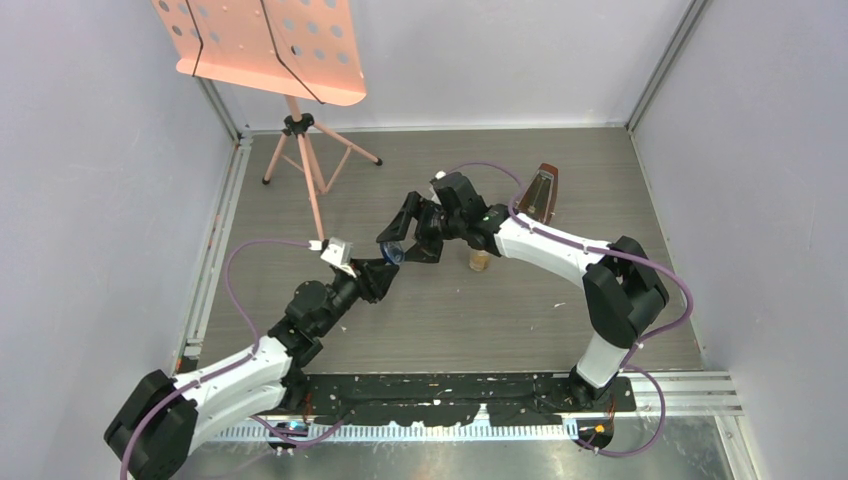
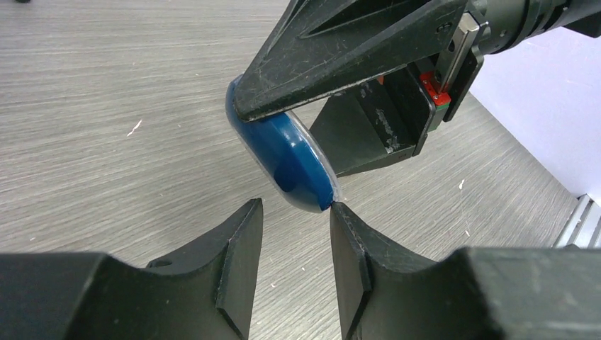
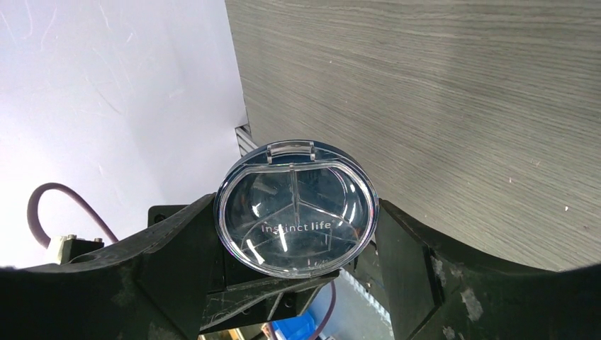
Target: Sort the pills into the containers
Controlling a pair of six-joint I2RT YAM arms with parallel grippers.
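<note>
The blue dish (image 1: 392,252) has a clear lid and is held off the table, tilted on edge, between the fingers of my right gripper (image 1: 408,232). In the right wrist view the lidded dish (image 3: 296,207) sits between both fingers (image 3: 177,248) of my right gripper (image 3: 296,212). My left gripper (image 2: 296,209) is open just below the dish (image 2: 290,159), and its right fingertip touches the dish's rim. The amber bottle (image 1: 480,260) stands on the table right of the grippers. No pills show in any view.
A brown metronome (image 1: 543,192) stands at the back right. A pink music stand (image 1: 270,45) on a tripod (image 1: 305,150) stands at the back left. White flecks (image 2: 134,128) lie on the grey wood-grain table. Walls enclose three sides.
</note>
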